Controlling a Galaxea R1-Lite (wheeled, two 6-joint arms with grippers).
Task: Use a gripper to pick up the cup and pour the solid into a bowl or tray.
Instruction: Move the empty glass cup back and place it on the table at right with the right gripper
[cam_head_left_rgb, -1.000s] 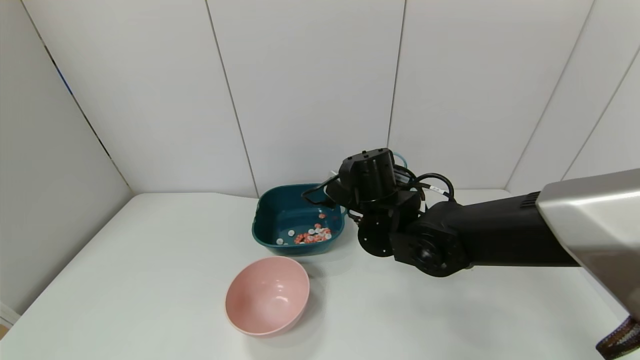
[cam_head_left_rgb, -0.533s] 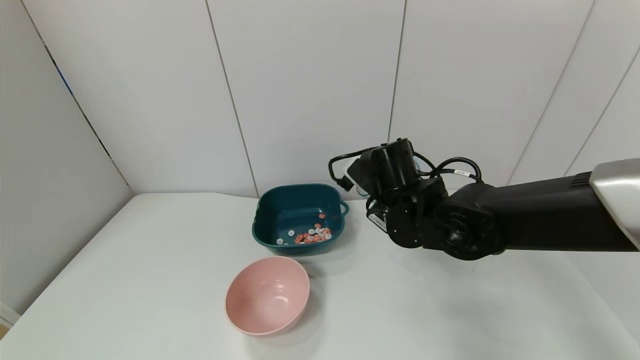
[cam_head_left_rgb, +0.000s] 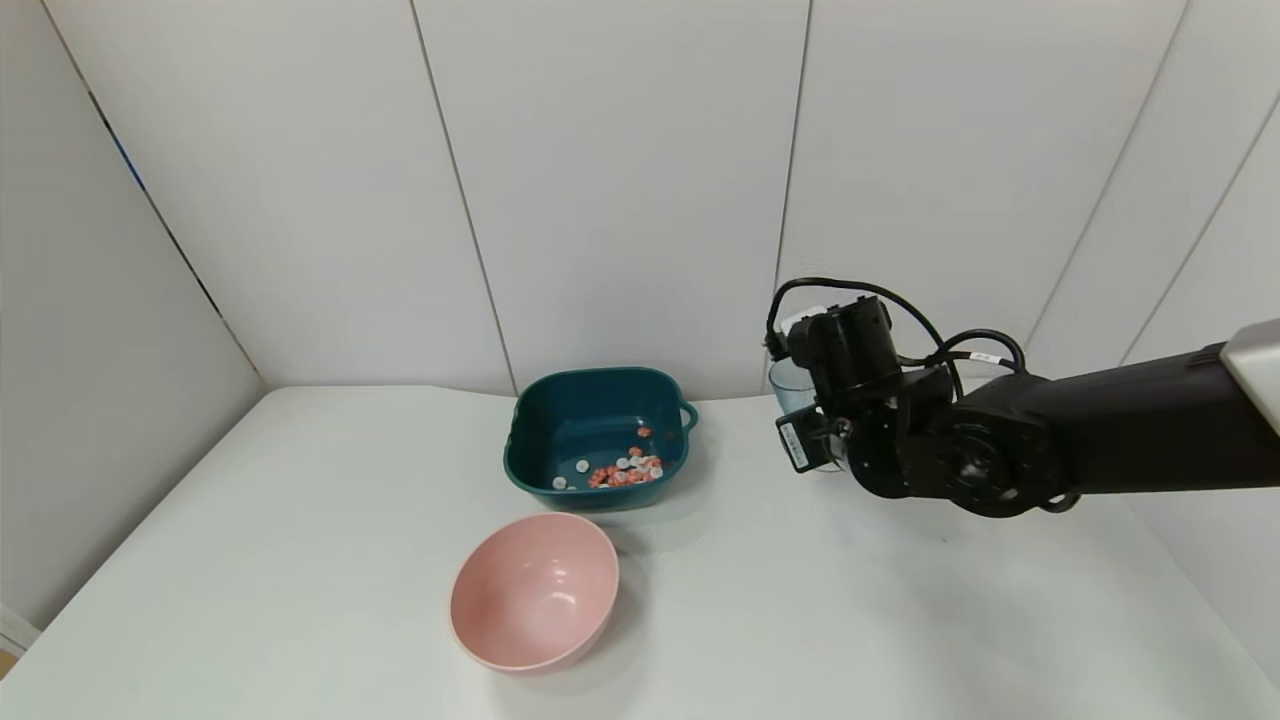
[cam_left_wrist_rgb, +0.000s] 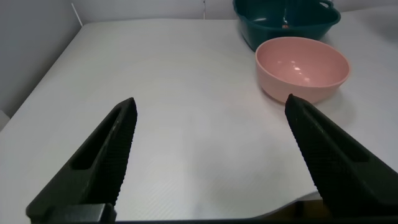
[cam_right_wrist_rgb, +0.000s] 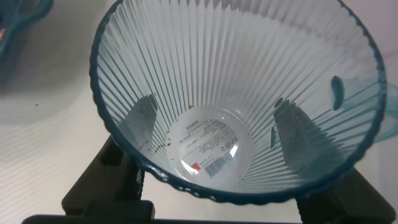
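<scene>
From the head view, right end effector (cam_head_left_rgb: 805, 415) is holding the cup (cam_head_left_rgb: 790, 386) upright, hanging above the tabletop (cam_head_left_rgb: 300, 560) near the back wall. Only the cup's pale blue rim and upper wall are showing past the black motor housing; fingers are hidden behind it. Teal basin (cam_head_left_rgb: 598, 438) is sitting well apart from this end effector, on its left side, with its small loop handle facing the end effector. Solid pieces (cam_head_left_rgb: 625, 469) are lying in the basin bottom, bunched toward the near wall on the end effector's side. Pink bowl (cam_head_left_rgb: 534, 590) is resting nearer the robot than the basin, farther from the end effector, nothing showing inside. Left arm is not showing here.

Left wrist view: left end effector (cam_left_wrist_rgb: 211, 155) is hanging spread wide over bare tabletop (cam_left_wrist_rgb: 186, 93), gripping nothing. Pink bowl (cam_left_wrist_rgb: 302, 66) is lying ahead of it, teal basin (cam_left_wrist_rgb: 286, 22) just beyond the bowl.

Right wrist view: looking down into the cup (cam_right_wrist_rgb: 236, 93), ribbed wall filling the shot, label sticker showing through the base, no solid pieces inside. Dark fingers (cam_right_wrist_rgb: 292, 127) are pressing both sides of the cup, seen through the wall. Cup handle is sticking out at one side. Basin edge (cam_right_wrist_rgb: 22, 22) is peeking in at a corner.
</scene>
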